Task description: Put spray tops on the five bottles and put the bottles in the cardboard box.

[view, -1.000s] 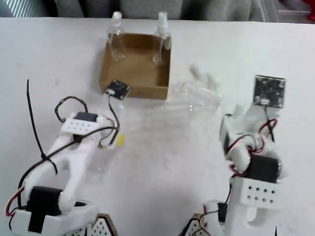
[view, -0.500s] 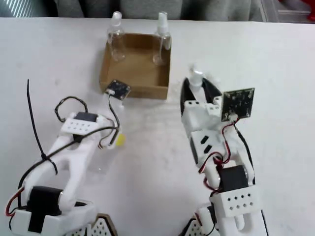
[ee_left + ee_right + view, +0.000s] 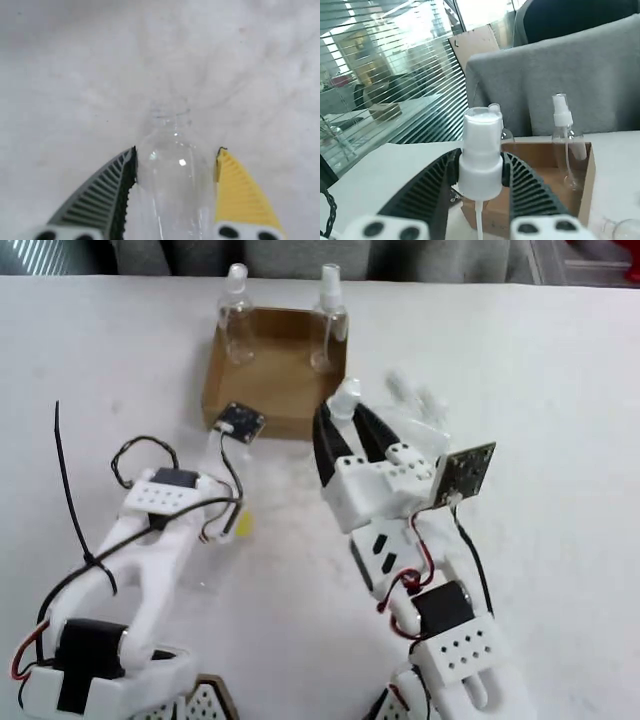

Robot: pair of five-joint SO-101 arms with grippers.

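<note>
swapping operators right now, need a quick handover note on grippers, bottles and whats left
Left gripper: shut on an uncapped bottle.
Right gripper: shut on a spray top, held above the table by the cardboard box.
Done: two capped bottles stand in the box.
Left: cap the held bottle and box it, then handle the loose clear pieces right of the box; their count is unclear.

No writing, number, label or sign can be read anywhere. The cardboard box near the far edge of the bench shows plain brown walls, the clear bottle shows no legible print, and the white spray top is blank.
</note>
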